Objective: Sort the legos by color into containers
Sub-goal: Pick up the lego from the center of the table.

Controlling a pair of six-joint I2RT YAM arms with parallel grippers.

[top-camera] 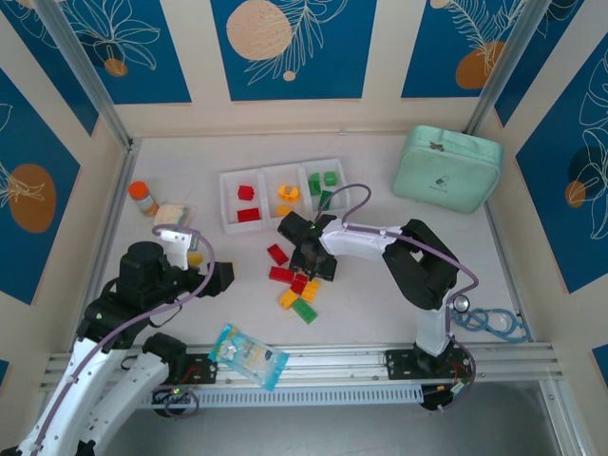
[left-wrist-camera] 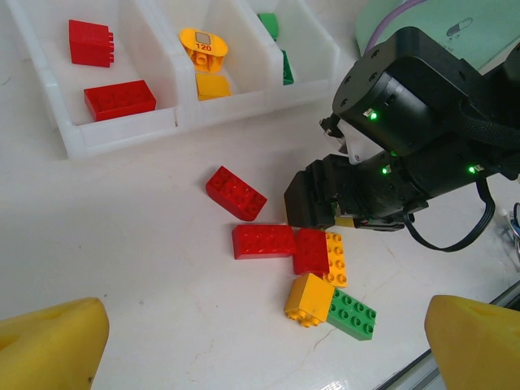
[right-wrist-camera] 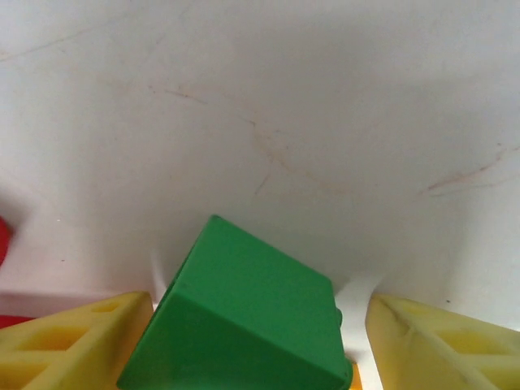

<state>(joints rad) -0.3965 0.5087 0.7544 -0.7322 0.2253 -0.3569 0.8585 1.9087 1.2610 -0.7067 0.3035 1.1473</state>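
Inside containers [left-wrist-camera: 122, 136], legos [left-wrist-camera: 119, 99] by color

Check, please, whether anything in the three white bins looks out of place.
No colour is misplaced: red bricks left, orange middle, green bricks right. Only the round orange piece in the middle bin stands out: it is labelled 120 and not brick-shaped.

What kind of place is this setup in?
Most likely a robot test cell in a lab, not a home: a white table boxed in by printed blue leaf-pattern wall panels, with the left arm and right arm bolted to an aluminium rail at its near edge.
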